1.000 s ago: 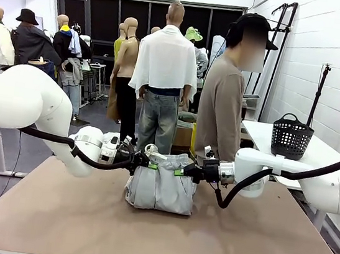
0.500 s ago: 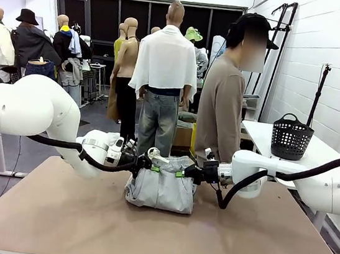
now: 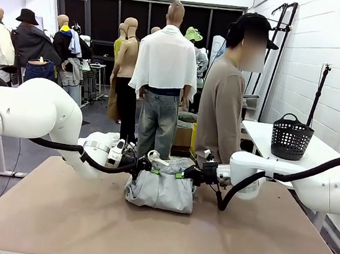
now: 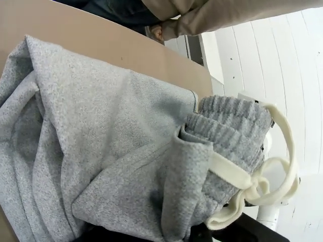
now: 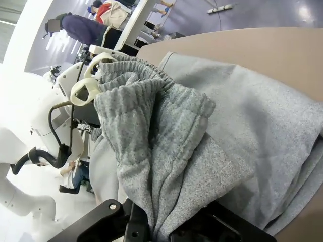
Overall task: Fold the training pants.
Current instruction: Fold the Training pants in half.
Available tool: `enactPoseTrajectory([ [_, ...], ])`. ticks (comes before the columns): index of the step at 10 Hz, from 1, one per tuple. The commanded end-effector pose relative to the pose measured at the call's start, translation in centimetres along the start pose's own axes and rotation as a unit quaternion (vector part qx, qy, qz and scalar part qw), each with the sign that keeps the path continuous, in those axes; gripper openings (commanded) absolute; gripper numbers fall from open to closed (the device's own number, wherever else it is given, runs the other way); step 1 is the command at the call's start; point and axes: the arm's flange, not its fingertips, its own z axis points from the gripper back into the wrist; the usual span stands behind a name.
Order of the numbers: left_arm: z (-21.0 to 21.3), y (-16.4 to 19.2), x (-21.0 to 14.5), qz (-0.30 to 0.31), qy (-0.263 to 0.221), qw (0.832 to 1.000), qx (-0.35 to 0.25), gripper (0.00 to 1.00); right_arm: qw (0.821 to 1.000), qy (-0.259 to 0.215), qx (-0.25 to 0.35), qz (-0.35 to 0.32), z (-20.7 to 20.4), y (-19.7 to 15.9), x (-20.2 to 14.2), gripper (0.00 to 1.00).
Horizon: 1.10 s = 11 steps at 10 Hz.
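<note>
The light grey training pants [image 3: 160,189] lie bunched at the far middle of the table, their top edge lifted. My left gripper [image 3: 150,167] is shut on the left side of the waistband, where the white drawstring [image 3: 155,157] loops up. At the right side of the waistband my right gripper [image 3: 181,173] is shut on the fabric. The left wrist view has the ribbed waistband [image 4: 229,128] and knotted drawstring [image 4: 257,184] close up. In the right wrist view the grey fabric [image 5: 166,146] hangs from my fingers over the table.
A person [image 3: 223,103] in a beige-brown sweater stands at the far edge, just behind the pants. A black basket [image 3: 291,138] sits on a white side table at right. The brown tabletop [image 3: 143,233] stretches bare toward the near edge.
Both grippers have carried the waistband a little farther from me and lower, toward the table's far side. The lifted part of the pants has sunk toward the pile.
</note>
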Motion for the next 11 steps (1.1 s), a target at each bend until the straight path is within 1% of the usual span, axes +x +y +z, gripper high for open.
enactPoseTrajectory([
  [1, 2.0, 1.1, 1.7, 0.011, -0.019, 0.999, 0.045, 0.0, 0.999, -0.004, -0.046, -0.015, 1.1, -1.2, 1.0, 0.0],
  [4, 2.3, 1.0, 1.4, 0.013, -0.022, 0.999, 0.044, 0.0, 0.997, -0.005, -0.067, -0.022, 1.3, -1.5, 0.9, 0.0],
  [5, 2.4, 1.0, 1.5, 0.015, -0.021, 0.999, 0.044, 0.03, 0.997, -0.007, -0.07, -0.024, 1.4, -1.4, 1.1, 0.14],
  [9, 3.9, 0.7, 0.9, 0.025, -0.033, 0.998, 0.045, 0.81, 0.996, -0.005, -0.084, -0.032, 2.4, -0.9, 0.9, 0.94],
  [10, 4.4, 0.4, 0.9, 0.02, -0.041, 0.998, 0.042, 1.0, 0.996, -0.008, -0.086, -0.03, 2.8, -0.6, 0.9, 1.0],
  [11, 5.3, 0.1, 0.7, 0.019, -0.049, 0.998, 0.042, 1.0, 0.995, -0.007, -0.091, -0.028, 3.3, -0.2, 0.8, 1.0],
])
